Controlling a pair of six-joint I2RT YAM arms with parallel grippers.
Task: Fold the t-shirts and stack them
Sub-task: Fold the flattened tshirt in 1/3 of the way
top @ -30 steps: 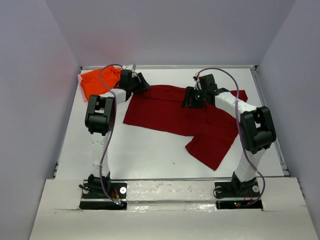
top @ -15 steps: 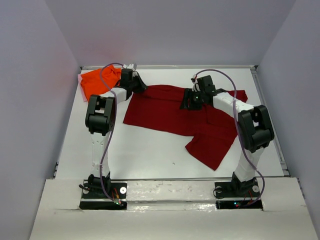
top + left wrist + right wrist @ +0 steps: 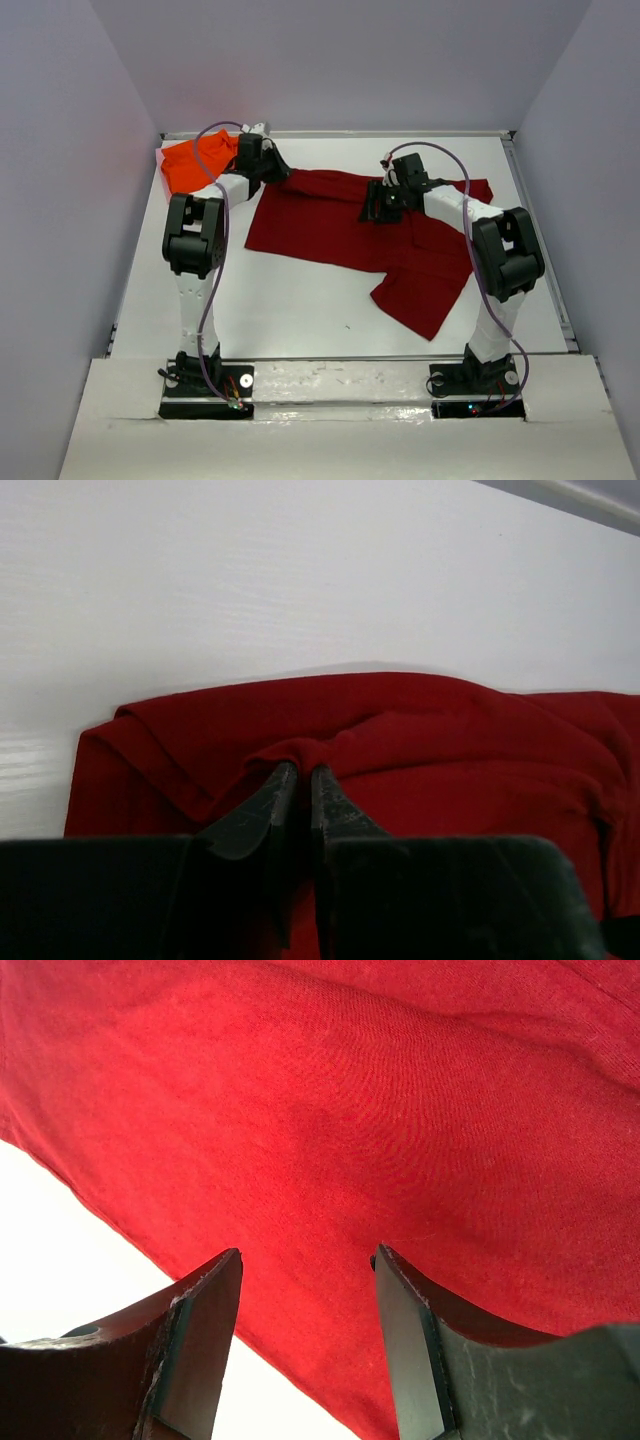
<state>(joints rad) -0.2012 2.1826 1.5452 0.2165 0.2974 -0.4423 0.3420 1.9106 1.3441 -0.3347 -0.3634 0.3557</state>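
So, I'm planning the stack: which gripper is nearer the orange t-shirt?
Left. The left gripper pinches the red t-shirt's edge just beside the orange t-shirt; the right gripper hangs open farther along the red one.

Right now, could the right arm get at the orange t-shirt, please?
Probably not: the orange t-shirt lies in the far left corner, with the left gripper, shut on the red t-shirt, in between; the right gripper hangs open mid-table.

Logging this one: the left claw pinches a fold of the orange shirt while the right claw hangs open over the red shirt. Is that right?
Not quite. The left claw pinches a fold of the red shirt, not the orange shirt, as the left wrist view shows. The right claw does hang open over the red shirt.
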